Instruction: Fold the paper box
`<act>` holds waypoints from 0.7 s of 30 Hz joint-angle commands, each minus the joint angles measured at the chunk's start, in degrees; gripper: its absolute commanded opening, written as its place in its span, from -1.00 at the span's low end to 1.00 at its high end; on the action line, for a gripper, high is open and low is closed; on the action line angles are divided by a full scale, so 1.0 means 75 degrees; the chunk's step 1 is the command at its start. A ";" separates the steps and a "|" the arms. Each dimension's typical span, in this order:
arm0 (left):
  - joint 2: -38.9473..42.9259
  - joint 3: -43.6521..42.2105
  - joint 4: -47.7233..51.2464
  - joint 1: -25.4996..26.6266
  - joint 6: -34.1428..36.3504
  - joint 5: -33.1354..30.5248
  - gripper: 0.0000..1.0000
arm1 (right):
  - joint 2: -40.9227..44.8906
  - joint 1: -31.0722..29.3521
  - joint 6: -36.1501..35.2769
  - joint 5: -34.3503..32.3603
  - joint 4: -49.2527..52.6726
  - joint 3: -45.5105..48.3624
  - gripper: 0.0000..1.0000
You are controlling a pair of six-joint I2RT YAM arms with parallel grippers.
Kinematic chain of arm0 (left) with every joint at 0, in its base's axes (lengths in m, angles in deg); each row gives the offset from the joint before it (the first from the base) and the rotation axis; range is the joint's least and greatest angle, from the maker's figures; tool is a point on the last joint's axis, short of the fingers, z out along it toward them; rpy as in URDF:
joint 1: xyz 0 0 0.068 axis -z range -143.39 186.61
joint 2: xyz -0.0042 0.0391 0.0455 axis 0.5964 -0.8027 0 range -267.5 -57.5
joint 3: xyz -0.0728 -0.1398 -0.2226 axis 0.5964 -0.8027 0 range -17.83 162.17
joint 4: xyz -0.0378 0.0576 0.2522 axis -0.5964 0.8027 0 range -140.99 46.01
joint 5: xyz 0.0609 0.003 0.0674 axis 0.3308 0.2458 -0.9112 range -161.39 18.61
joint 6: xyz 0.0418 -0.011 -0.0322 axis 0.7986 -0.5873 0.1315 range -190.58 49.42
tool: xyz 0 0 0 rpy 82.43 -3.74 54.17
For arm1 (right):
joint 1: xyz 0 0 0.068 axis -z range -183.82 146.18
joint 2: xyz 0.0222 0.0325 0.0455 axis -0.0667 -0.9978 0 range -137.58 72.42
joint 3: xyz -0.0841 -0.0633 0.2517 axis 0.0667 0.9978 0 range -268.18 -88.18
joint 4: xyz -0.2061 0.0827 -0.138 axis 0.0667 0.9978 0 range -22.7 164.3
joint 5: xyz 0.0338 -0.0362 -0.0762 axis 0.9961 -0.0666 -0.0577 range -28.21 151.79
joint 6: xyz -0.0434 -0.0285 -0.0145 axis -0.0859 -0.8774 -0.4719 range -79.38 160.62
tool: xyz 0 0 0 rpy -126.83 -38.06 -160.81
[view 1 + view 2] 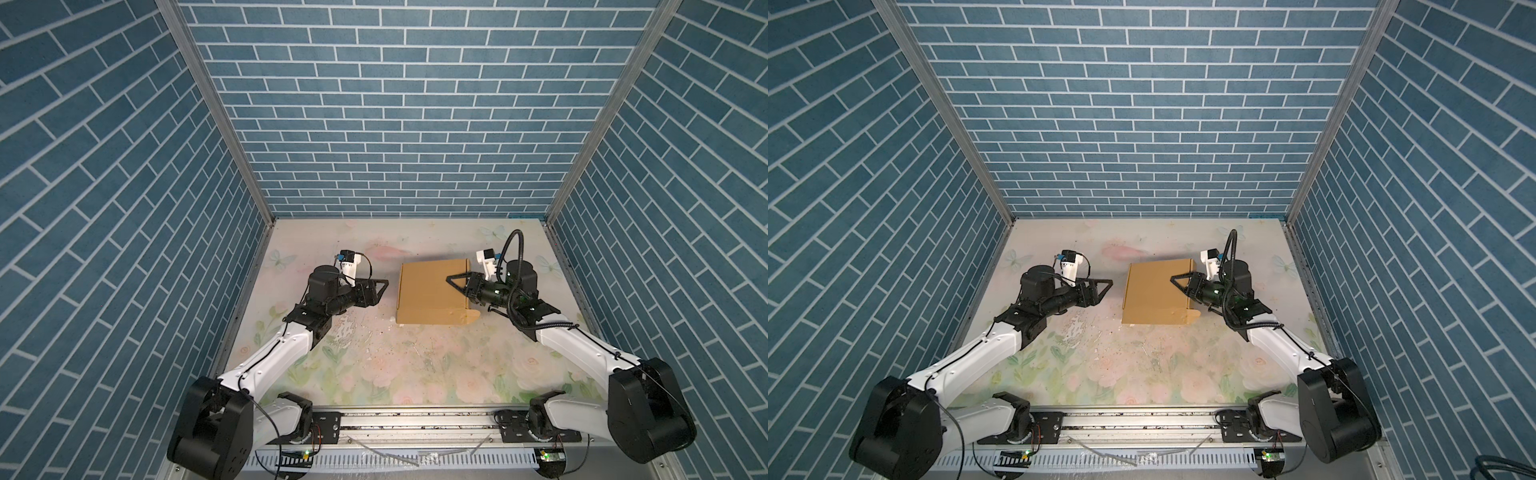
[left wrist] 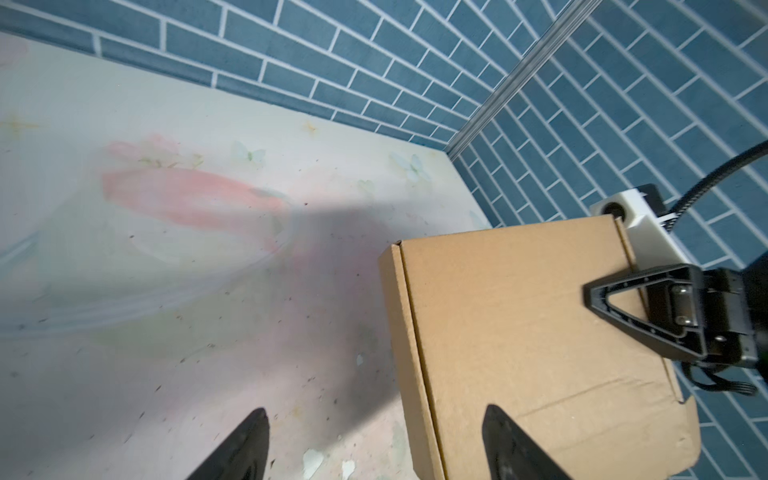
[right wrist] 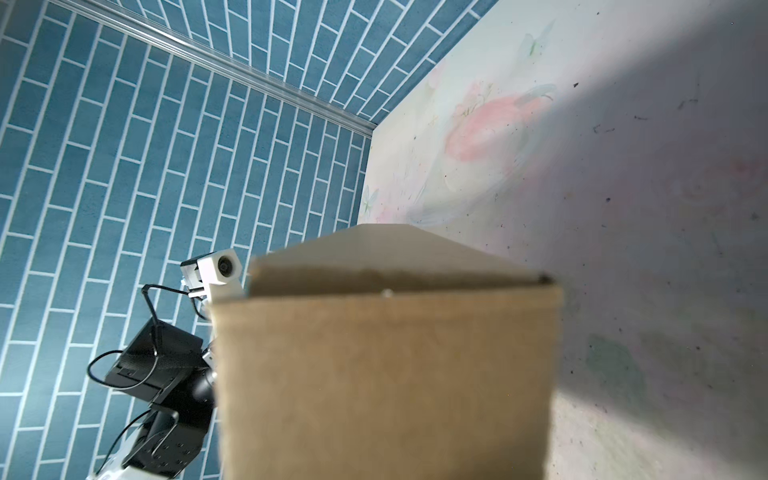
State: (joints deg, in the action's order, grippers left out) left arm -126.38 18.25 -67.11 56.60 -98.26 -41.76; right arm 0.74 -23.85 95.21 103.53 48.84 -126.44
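Lab robot cell: brick-print panel walls (image 1: 415,124), aluminium frame posts (image 1: 218,112), floral tabletop (image 1: 395,365), arm-mounting rail (image 1: 415,419).

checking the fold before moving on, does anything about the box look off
Yes: a rounded flap sticks out at the box's near right corner in a top view, not tucked in, and a crease runs across the cardboard beside it.

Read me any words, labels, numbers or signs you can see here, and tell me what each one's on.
No readable text anywhere.
Box: plain brown, unprinted.
Left arm joint: tiny white marks, too small to read.
Walls and table: patterns only, no writing.
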 commanded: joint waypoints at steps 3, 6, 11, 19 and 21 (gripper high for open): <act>-0.0665 -0.0120 -0.2195 -0.0064 -0.0892 0.1154 0.96 | -0.0055 0.0468 -0.0341 0.1370 -0.0204 -0.0701 -0.32; -0.1058 -0.0097 -0.2855 -0.0064 -0.1218 0.1472 0.99 | -0.0104 0.0650 -0.0329 0.1724 -0.0257 -0.0908 -0.32; -0.1684 -0.0058 -0.4041 -0.0064 -0.1856 0.1844 0.99 | -0.0258 0.0783 -0.0236 0.2115 -0.0438 -0.1187 -0.32; -0.2985 -0.0122 -0.7440 -0.0064 -0.3838 0.2330 0.99 | -0.0544 0.0820 0.0160 0.2526 -0.1195 -0.1304 -0.36; -0.3268 -0.0114 -0.8096 -0.0053 -0.4235 0.2366 0.98 | -0.0574 0.0819 0.0206 0.2565 -0.1337 -0.1315 -0.36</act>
State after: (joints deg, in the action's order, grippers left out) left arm -149.02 17.86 -114.03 56.47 -123.18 -26.07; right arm -3.15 -18.00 95.06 120.03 43.46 -133.45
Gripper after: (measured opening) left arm 0.992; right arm 0.412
